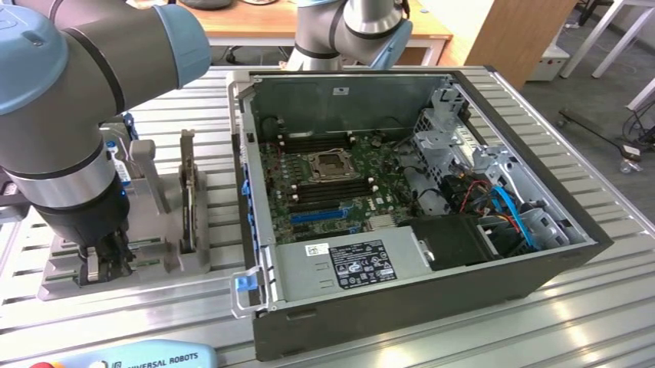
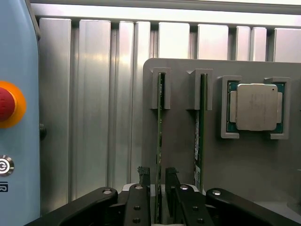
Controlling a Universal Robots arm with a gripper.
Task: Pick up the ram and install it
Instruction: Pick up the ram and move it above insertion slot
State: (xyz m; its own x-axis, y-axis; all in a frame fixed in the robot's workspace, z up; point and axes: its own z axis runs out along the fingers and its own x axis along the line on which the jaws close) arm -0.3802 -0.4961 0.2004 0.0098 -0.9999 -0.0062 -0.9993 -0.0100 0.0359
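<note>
The black two-fingered pincer (image 2: pixel 158 170) stood with its jaws apart. One finger (image 2: pixel 144 178) was on each side of the thin green ram stick (image 2: pixel 159 136), and a narrow gap showed between the pads and the board. The ram stood on its long edge in a slotted post of the flat grey plastic holder (image 2: pixel 181 141), not lifted. Just beside it, in the neighbouring slot, stood a second green stick (image 2: pixel 199 127). Beyond that, a square silver processor chip (image 2: pixel 256 107) lay flat in its own recess. A light-blue teach pendant (image 2: pixel 19 141) with a round red button (image 2: pixel 3 103) lay on the ribbed aluminium worktop (image 2: pixel 94 94) beside the holder.

In the exterior view the pincer (image 1: pixel 103 264) was down over the holder (image 1: pixel 153 272) at about eight o'clock. A dark upright expansion card (image 1: pixel 187 195) stood on the holder's three o'clock side. The open black computer case (image 1: pixel 409 307) sat in the centre, at three o'clock from the holder, with its green motherboard (image 1: pixel 327 180) exposed.
</note>
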